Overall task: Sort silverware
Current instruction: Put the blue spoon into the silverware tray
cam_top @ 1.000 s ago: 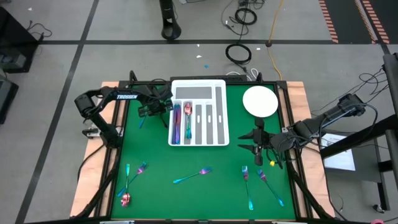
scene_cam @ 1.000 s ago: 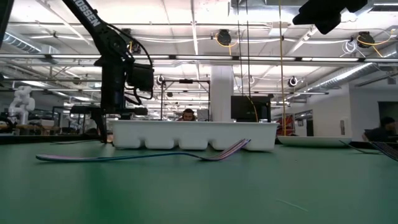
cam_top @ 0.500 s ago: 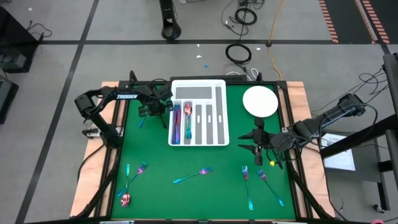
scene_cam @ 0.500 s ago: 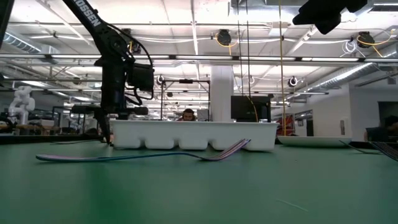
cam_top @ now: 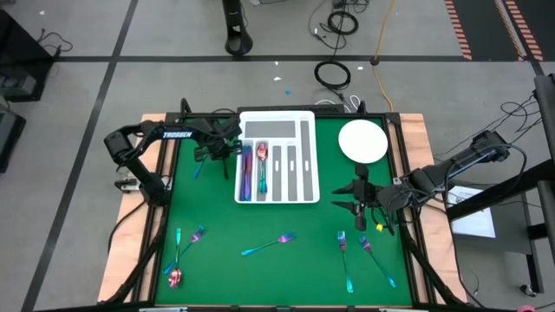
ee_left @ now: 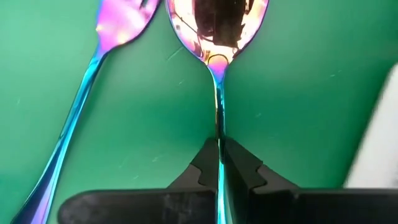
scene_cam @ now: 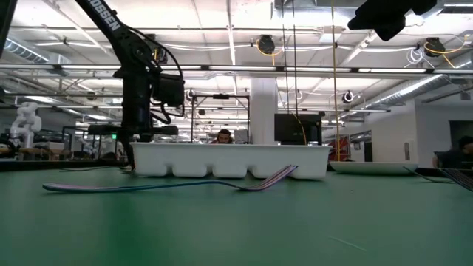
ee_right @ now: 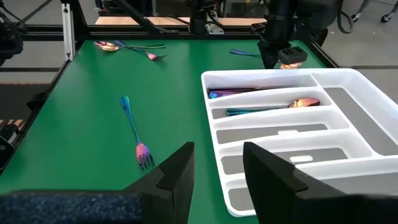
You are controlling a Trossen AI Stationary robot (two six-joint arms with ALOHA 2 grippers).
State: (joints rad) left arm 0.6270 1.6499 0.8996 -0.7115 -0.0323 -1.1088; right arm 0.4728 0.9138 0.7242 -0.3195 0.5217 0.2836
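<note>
My left gripper (cam_top: 209, 158) points down just left of the white tray (cam_top: 308, 130), shut on an iridescent spoon (ee_left: 214, 25) that lies on the green mat. A fork (ee_left: 118, 31) lies beside the spoon. The right wrist view shows the same gripper (ee_right: 272, 57) with the spoon's bowl (ee_right: 292, 57) beside it. My right gripper (ee_right: 217, 168) waits open above the table's right side (cam_top: 360, 208), holding nothing. Several pieces of silverware (cam_top: 253, 169) lie in the tray's left compartments. My left gripper pinches the spoon's slim handle (ee_left: 219, 127) between its two fingers (ee_left: 205, 167), a little behind the bowl. The fingers come from above, pointing down, one on each side of the handle. The spoon lies flat on the mat with its bowl facing up.
A round white plate (cam_top: 362, 141) stands at the far right. Loose silverware lies near the front edge: one piece in the middle (cam_top: 269, 245), two at the right (cam_top: 345, 260) (cam_top: 377, 260), and more at the left (cam_top: 186, 243) (cam_top: 175, 277).
My left gripper has stayed in place and shut its fingers on the spoon's handle. The spoon still lies on the mat.
</note>
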